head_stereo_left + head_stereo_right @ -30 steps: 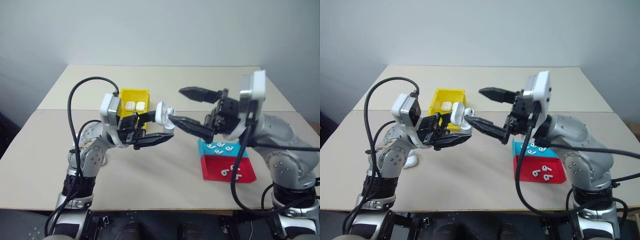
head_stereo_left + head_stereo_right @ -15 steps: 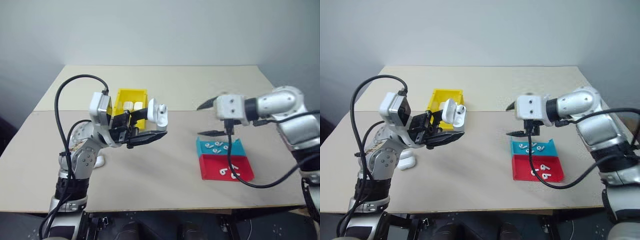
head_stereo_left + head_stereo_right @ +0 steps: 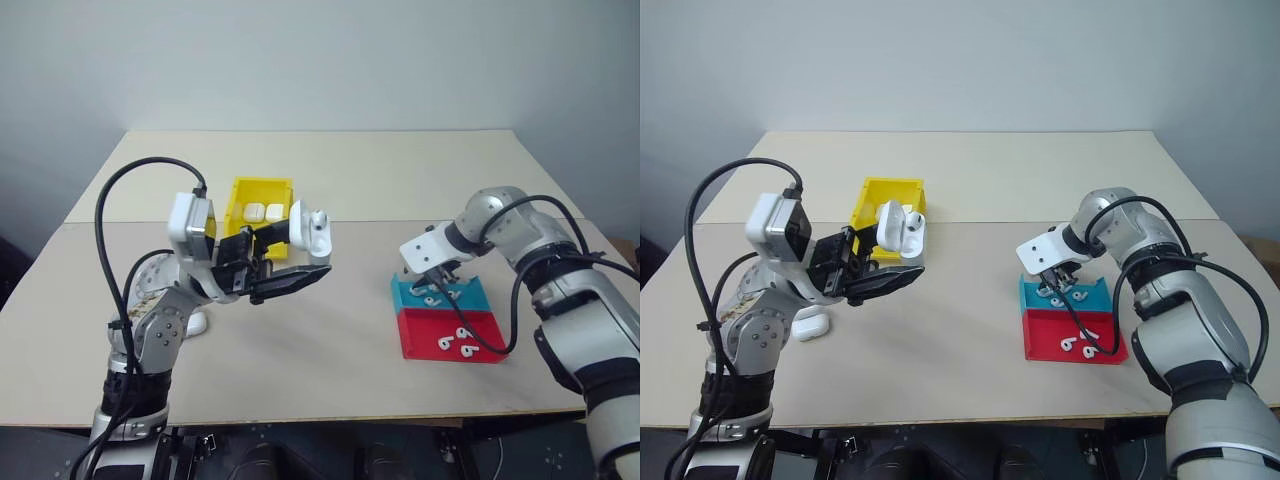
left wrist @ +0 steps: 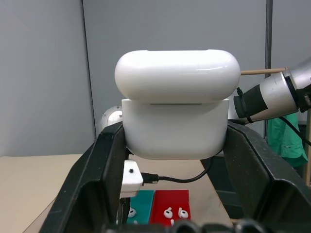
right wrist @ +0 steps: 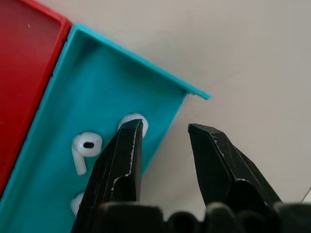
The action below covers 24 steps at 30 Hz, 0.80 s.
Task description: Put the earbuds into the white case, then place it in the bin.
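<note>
Left claw (image 3: 285, 265) clenched on the white case (image 3: 308, 231), lid flipped up. Right claw (image 5: 163, 141) partly parted, straddling the teal tray (image 5: 102, 77) wall, one finger (image 5: 124, 150) against an earbud (image 5: 133, 119).

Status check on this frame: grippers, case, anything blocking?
Left gripper shut on white case, lid up. Right gripper open, straddling teal tray wall beside an earbud. Nothing is in the way.

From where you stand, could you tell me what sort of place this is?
Probably a robotics lab bench: a bare beige table against plain grey walls, with a small yellow bin and teal tray and red tray of earbuds set out for practice.
</note>
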{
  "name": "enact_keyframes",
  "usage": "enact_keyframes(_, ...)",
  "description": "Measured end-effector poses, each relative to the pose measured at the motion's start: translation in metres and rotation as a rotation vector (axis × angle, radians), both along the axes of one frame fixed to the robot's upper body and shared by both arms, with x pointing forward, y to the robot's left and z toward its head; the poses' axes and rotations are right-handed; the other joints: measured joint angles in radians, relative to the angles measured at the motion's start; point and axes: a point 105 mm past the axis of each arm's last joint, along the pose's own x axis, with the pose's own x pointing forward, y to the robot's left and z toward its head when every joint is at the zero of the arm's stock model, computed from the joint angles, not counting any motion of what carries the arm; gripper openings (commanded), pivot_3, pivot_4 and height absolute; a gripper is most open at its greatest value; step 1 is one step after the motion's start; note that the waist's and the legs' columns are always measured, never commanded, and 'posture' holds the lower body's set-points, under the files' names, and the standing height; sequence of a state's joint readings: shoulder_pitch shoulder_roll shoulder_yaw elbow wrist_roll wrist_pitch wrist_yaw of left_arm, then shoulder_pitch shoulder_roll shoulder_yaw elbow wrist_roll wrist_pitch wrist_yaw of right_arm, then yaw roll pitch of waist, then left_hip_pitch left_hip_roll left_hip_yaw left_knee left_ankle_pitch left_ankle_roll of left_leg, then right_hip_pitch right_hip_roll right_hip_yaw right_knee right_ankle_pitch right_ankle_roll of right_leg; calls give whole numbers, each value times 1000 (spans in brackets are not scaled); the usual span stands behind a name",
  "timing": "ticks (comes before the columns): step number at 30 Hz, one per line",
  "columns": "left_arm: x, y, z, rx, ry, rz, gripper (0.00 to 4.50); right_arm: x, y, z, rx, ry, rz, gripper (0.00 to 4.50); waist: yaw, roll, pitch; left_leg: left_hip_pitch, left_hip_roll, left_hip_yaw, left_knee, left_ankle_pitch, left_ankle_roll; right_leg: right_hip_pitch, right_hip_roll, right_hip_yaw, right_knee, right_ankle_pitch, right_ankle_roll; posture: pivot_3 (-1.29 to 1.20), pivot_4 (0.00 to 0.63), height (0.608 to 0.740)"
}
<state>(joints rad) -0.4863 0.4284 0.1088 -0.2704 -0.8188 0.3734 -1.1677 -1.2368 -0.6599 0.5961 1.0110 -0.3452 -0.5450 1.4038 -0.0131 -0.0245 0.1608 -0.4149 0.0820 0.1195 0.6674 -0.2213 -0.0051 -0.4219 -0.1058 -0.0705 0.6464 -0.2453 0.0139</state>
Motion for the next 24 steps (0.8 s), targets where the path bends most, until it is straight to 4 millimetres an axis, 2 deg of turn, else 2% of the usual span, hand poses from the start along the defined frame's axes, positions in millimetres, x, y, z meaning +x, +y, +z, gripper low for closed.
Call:
enact_keyframes(4,-2,1,-2,-5,8,21,2750,1,-1,-6,-45,18,12,1884,-1,0,0,0,0,0,0,0,0,0,0,0,0,0,0,0,150,740)
enact_keyframes(24,-5,3,-1,-7,7,58,2750,-2,-4,-7,-69,72,20,1884,-1,0,0,1,0,0,0,1,-2,0,0,0,1,0,0,0,150,740)
